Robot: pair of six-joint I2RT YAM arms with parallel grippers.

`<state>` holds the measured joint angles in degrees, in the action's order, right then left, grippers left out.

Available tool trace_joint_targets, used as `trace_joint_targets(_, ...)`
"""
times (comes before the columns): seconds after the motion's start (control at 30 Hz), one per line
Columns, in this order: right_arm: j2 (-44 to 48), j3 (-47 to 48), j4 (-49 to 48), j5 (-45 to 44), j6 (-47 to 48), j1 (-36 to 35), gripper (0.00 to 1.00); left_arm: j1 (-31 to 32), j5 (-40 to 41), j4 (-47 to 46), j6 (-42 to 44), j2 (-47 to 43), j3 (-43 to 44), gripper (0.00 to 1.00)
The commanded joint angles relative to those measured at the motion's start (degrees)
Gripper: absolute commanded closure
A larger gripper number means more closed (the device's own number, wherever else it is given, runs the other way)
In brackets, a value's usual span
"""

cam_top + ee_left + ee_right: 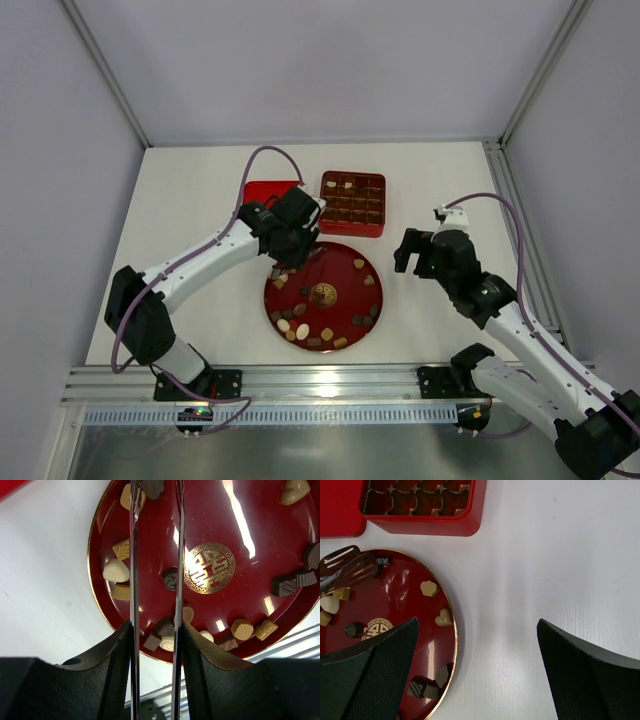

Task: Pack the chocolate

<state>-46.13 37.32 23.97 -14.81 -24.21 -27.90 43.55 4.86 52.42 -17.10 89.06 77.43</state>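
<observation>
Pack the chocolate: the left fingers (292,234) are clamped at a narrow gap on a pair of metal tongs (134,580), one dark pad pressed against each thin blade, and hang over the round red plate (345,272). The blades run forward from the fingers across the plate, and their slotted tips lie over its far rim. Between the blades, close to the right one, sits a dark round piece beside the gold emblem (210,567); whether the tongs touch it cannot be told. The chocolate (300,330) lies scattered round the plate's edge: cream and tan pieces to the left of the blades, a cluster just under the finger pads, more dark and tan ones to the right. Beyond the tong tips stands the square red box (352,231), its grid lined in brown with a pale piece in a far corner cell, and the red lid (265,190) lies flat just beside it. The right fingers (420,252) are spread wide with nothing between them, held over bare white desk (545,555), the plate's edge under the left pad and the box ahead to the left
</observation>
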Motion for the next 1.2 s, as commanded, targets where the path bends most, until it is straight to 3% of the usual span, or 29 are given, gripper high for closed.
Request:
trace_joint_targets(0.0, 0.3, -0.4, -2.1, -0.2, -0.6, 0.2, 0.00, 0.2, -0.2, -2.3, 1.0, 0.4, 0.4, 0.59)
trace_joint_targets(1.17, 0.5, -1.4, -2.3, -0.2, -0.8, 0.2, 0.00, 0.2, 0.9, -1.5, 0.8, 0.5, -0.3, 0.59)
